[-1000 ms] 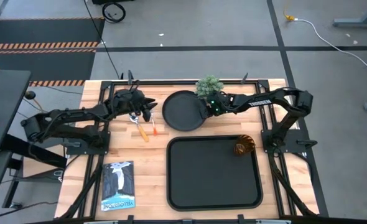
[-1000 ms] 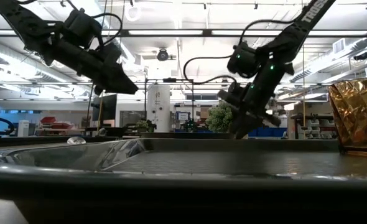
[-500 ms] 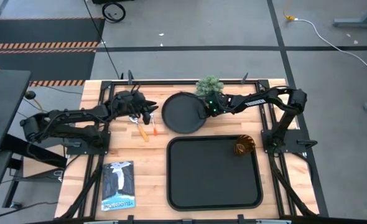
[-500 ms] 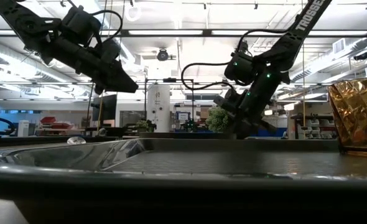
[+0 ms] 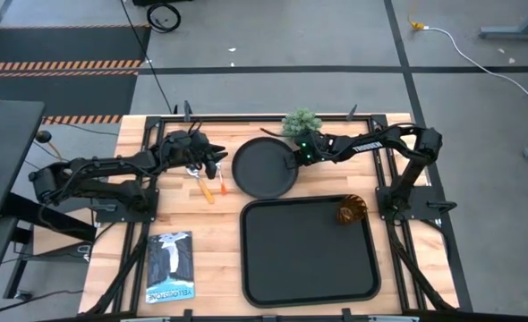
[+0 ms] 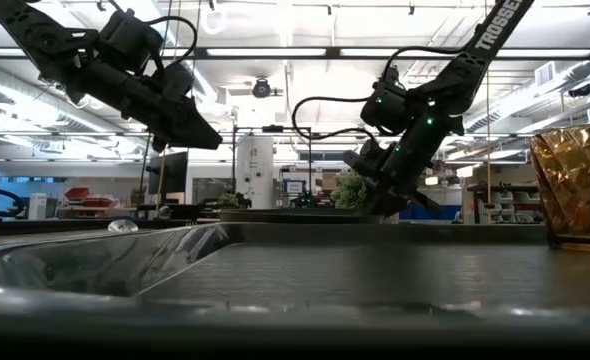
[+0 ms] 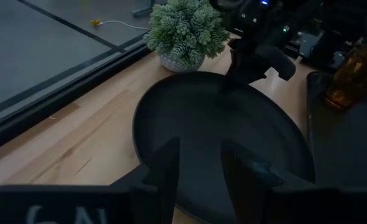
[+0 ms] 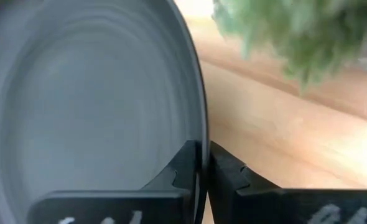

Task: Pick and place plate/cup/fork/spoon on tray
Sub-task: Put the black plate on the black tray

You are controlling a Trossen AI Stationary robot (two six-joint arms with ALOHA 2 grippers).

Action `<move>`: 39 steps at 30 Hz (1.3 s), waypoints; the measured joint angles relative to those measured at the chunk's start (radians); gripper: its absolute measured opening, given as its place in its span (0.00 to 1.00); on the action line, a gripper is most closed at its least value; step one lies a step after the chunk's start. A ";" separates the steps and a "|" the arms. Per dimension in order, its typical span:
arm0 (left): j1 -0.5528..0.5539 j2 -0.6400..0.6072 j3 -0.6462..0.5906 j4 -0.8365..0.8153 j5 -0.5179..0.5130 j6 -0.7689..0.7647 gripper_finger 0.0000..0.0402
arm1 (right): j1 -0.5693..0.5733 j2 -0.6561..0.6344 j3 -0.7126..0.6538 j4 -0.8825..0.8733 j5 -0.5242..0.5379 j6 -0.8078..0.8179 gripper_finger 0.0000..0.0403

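In the high view, the plate [image 5: 263, 167] lies on the worktop [image 5: 179, 215] just behind the tray [image 5: 308, 249], toward its left part. The right gripper [image 5: 294, 157] is at the plate's right rim, beside the small plant [image 5: 301, 122]. The cup [image 5: 351, 210] stands inside the tray at its right rear corner. The fork [image 5: 221, 183] and the spoon [image 5: 201, 185] lie left of the plate, and the left gripper [image 5: 217, 159] hangs just behind them. A booklet [image 5: 170, 266] lies left of the tray.

In the low view, the right gripper [image 6: 375, 203] reaches down to the plate behind the tray's far wall [image 6: 305, 232]. The cup [image 6: 576, 185] stands at the right.

In the left wrist view, the left fingers [image 7: 167, 169] are apart with nothing between them; the plate [image 7: 196, 134] is in front of them.

In the right wrist view, the right fingers [image 8: 182, 169] are closed on the plate's rim [image 8: 198, 99]
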 joint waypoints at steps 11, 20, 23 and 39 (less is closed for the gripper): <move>0.000 0.000 0.000 -0.006 0.000 0.000 0.31 | -0.023 0.000 0.000 0.067 -0.067 -0.006 0.07; 0.000 0.000 0.000 -0.006 0.000 0.000 0.31 | -0.045 0.000 -0.001 0.140 -0.169 -0.015 0.06; 0.000 0.000 0.000 -0.006 0.000 0.000 0.31 | -0.050 0.000 -0.001 0.147 -0.201 -0.019 0.06; 0.000 0.000 0.000 -0.006 0.000 0.000 0.31 | -0.012 0.000 -0.001 0.145 -0.411 -0.103 0.06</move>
